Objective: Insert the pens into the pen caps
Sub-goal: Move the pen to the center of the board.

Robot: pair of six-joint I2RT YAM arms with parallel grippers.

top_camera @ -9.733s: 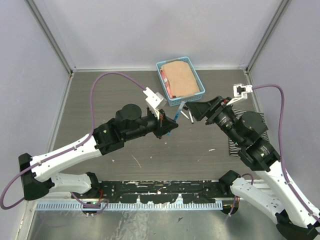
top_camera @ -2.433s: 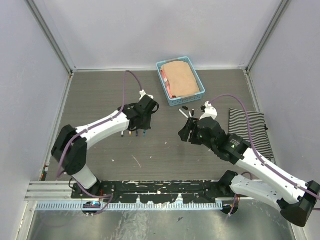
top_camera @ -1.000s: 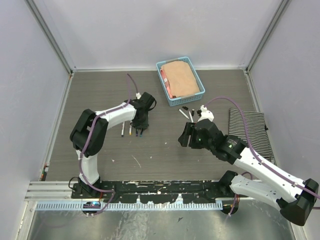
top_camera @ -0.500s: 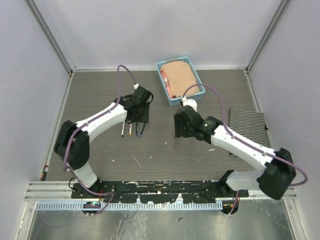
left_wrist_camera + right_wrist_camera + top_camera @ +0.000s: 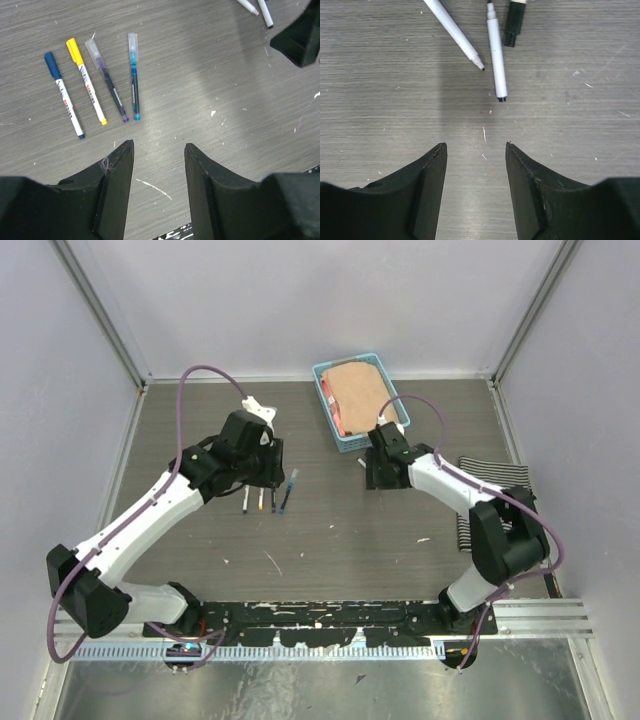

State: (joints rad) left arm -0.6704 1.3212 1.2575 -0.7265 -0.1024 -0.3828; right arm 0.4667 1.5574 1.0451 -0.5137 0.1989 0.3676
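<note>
Four capped pens lie side by side on the table: a blue-capped white one (image 5: 62, 95), a yellow-capped white one (image 5: 87, 82), a dark one with a clear cap (image 5: 107, 82) and a cyan one with a clear cap (image 5: 134, 75) (image 5: 288, 490). My left gripper (image 5: 159, 145) (image 5: 272, 472) hangs open above and just short of them, holding nothing. Near the basket lie two uncapped white pens (image 5: 454, 32) (image 5: 496, 52) and a black pen cap (image 5: 514, 25). My right gripper (image 5: 476, 145) (image 5: 374, 476) is open just short of them, with nothing between its fingers.
A blue basket (image 5: 324, 385) with a tan cloth inside stands at the back centre, right behind the right gripper. A striped cloth (image 5: 500, 472) lies at the right. Both arms lean in over the table's middle, the right gripper showing dark in the left wrist view's corner (image 5: 300, 40).
My left gripper has opened and drawn back from the row of pens, leaving the cyan pen beside the others. My right gripper has come down low, just short of the uncapped pens, its jaws slightly narrower.
</note>
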